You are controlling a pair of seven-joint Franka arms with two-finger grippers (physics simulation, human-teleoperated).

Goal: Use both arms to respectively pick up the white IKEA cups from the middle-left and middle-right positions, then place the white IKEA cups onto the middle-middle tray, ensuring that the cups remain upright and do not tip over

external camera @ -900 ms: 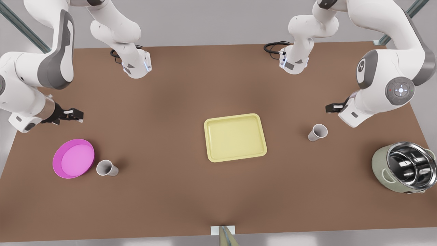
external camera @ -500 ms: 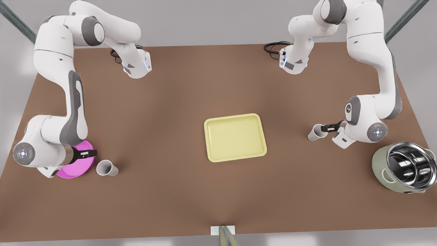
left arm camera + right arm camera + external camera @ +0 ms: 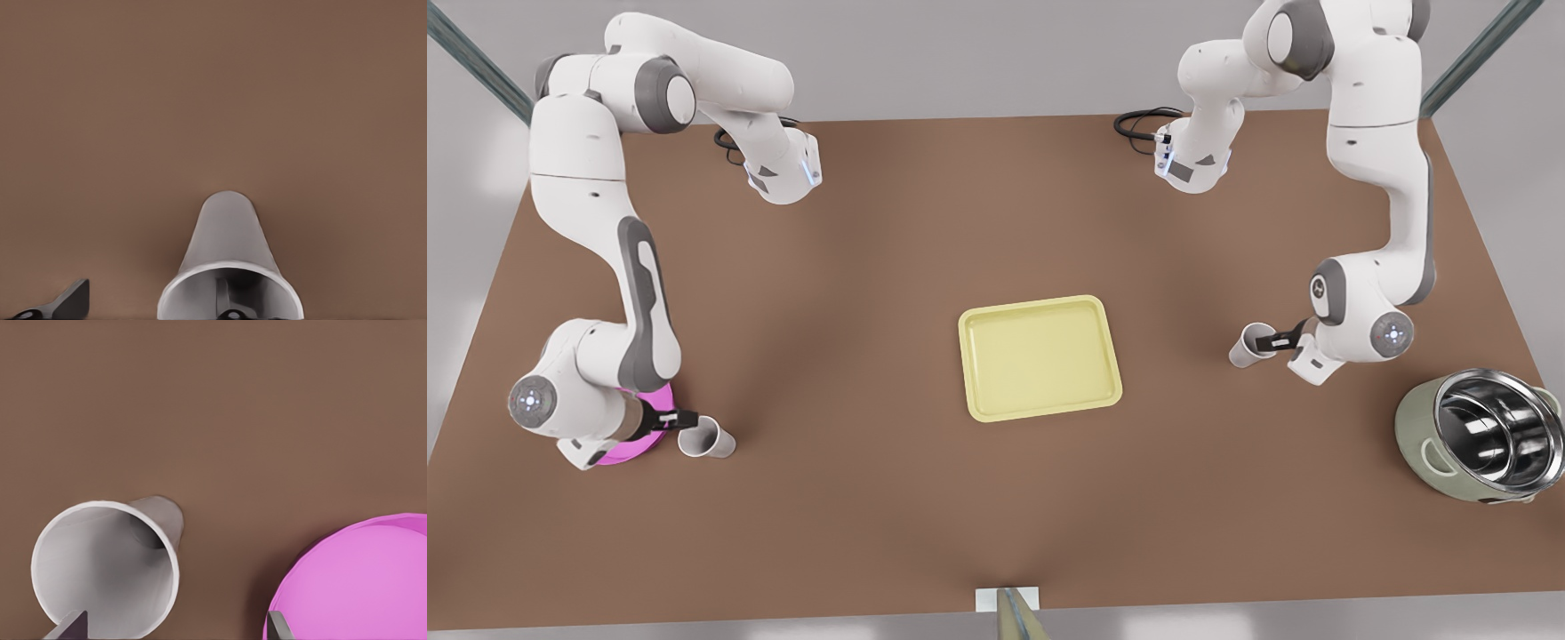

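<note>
A brown counter [image 3: 889,498] fills the scene, grey walls behind it. The yellow tray [image 3: 1040,357] lies at its centre. From the tray, one white cup [image 3: 1249,345] stands at 3 o'clock and the other white cup [image 3: 707,437] at 8 o'clock, just beside a magenta bowl [image 3: 618,452]; a steel pot [image 3: 1480,436] sits at 4 o'clock. The left hand [image 3: 1272,340] reaches low and level, open, one finger inside its cup's rim. The right hand [image 3: 680,418], open, is at the other cup's rim, above the bowl's edge.

Both claws, left [image 3: 1267,339] and right [image 3: 685,417], have closed in on their cups.
</note>
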